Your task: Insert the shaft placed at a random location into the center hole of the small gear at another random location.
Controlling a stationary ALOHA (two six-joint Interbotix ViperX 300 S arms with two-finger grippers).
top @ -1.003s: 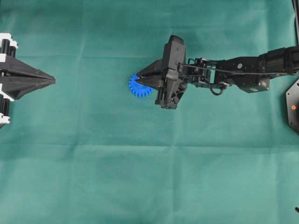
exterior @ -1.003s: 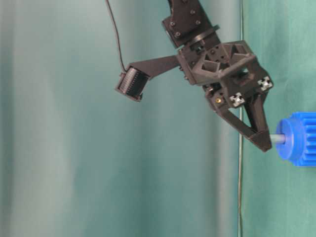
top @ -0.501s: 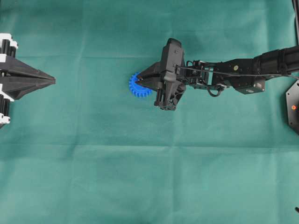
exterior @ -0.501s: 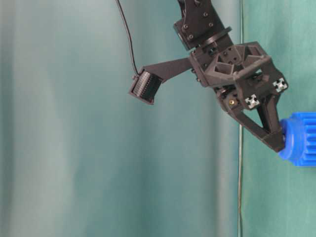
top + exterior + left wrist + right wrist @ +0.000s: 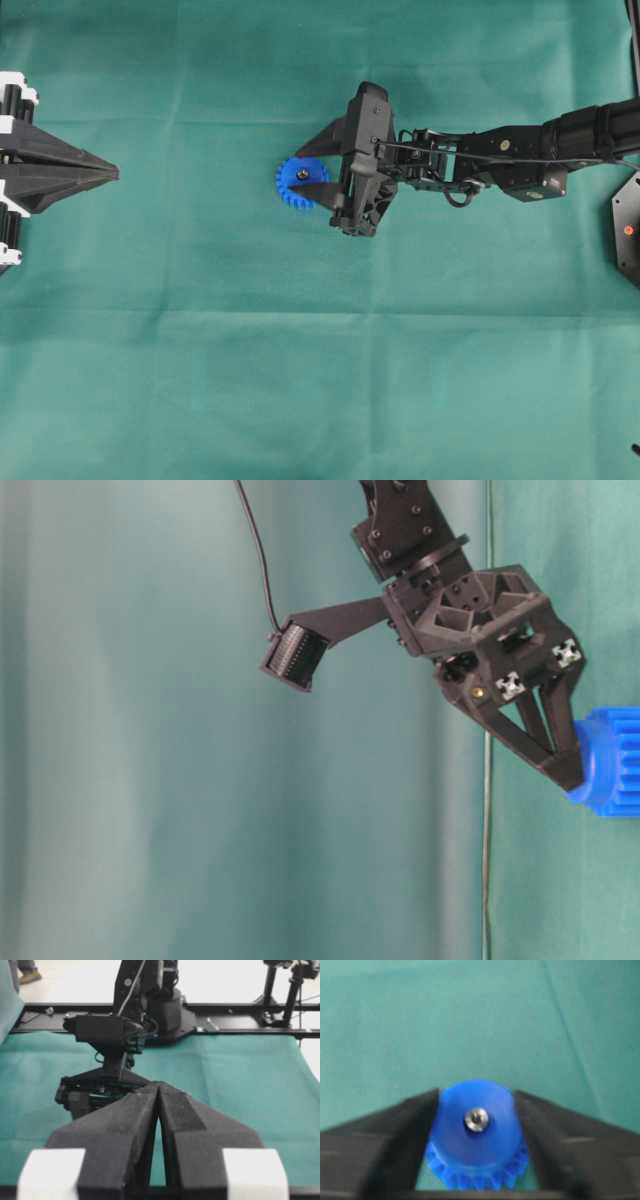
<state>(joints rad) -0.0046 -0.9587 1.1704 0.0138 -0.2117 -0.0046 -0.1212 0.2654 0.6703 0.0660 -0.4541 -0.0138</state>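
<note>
Right wrist view puts the small gear [image 5: 476,1132] directly ahead of your right hand [image 5: 476,1110], lying flat on the green surface [image 5: 470,1020], hub uppermost. The shaft [image 5: 476,1119] stands in the center hole with only its shiny end showing level with the hub top, its long axis upright, pointing back up at the camera. To my eye the pin is seated, so the coming move is a straight lift away along that same axis, with no sideways drag.

Your right hand is spread wide: one finger [image 5: 395,1125] sits on each flank of the hub, close beside it, and neither grips the pin. Whether the tips brush the blue plastic, you cannot tell from here; the table-level view shows a fingertip right against the hub edge. In the overhead view the gear [image 5: 297,186] lies well apart from your left hand [image 5: 112,174], which is closed, holds nothing and is parked at the edge.
</note>
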